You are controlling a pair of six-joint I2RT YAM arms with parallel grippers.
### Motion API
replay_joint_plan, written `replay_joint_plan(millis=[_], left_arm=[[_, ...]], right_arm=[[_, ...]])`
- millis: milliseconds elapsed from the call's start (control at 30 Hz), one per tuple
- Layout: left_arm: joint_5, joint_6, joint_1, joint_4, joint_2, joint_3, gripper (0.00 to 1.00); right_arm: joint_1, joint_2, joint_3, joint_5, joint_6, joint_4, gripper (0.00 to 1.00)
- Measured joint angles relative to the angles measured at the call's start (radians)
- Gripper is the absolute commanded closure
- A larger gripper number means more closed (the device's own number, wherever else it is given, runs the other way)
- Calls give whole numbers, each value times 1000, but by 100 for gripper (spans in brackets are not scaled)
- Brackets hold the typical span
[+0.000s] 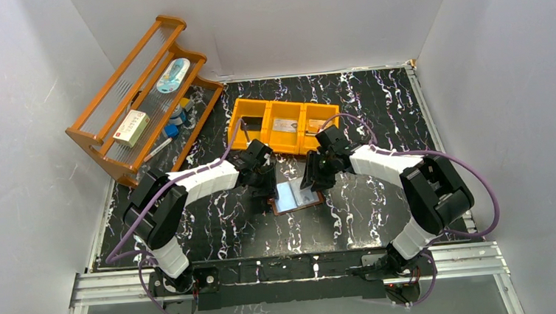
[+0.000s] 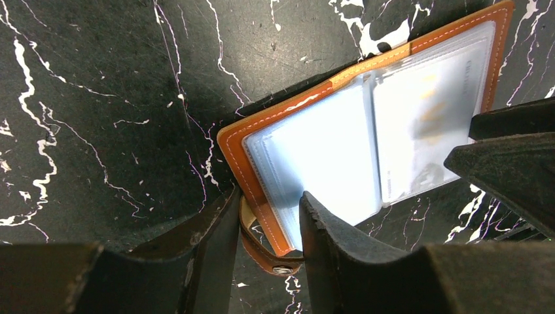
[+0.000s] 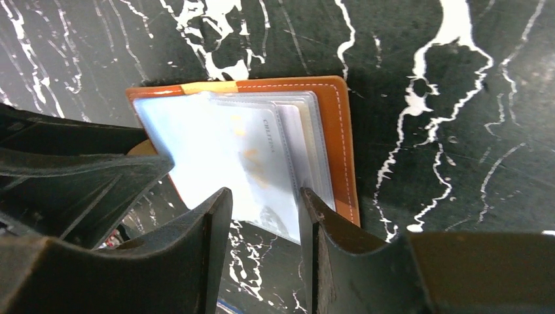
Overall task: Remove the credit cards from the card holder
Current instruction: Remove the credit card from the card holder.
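Both my arms are down on the one card holder. It lies opened flat on the black marbled tabletop, just in front of the orange bin.

My left jaws stand partly open astride an outer corner of the holder's left half. One finger is outside the stitched edge and the other finger is over the clear pocket. The leather edge and one snap tab sit in the gap between them, and I see no clamp on anything.

My right jaws are parted as well, with one right finger on each side of the free edge of a clear pocket leaf. Whether they touch the leaf I cannot tell. In that leaf I count one printed card. A few more leaves lie stacked behind it, and their number and contents are lost in glare. The pocket on the left half shows only pale blue shine.

The bin has three compartments. I make out one grey card in the middle compartment and one small tan card in the right one. A cable crosses the left compartment and I cannot read what is in it.

At far left stands one wooden rack holding one white-and-red box and one blue-and-white packet.
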State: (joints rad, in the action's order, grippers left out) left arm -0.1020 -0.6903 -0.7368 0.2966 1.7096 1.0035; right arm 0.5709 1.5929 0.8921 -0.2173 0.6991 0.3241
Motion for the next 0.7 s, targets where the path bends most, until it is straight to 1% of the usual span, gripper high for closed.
replay_joint_plan(millis=[233,400,500,700], left_arm=[[-2,6,0,11,0,0,65],[-8,6,0,10,0,0,65],[-13,6,0,5,0,0,65],[-17,6,0,2,0,0,66]], right_arm=[[0,0,0,-56,8,-39,51],[6,0,2,-66,24,-43,56],[13,0,2,-63,32,-43,56],[15,-1,2,-74,46,-47,67]])
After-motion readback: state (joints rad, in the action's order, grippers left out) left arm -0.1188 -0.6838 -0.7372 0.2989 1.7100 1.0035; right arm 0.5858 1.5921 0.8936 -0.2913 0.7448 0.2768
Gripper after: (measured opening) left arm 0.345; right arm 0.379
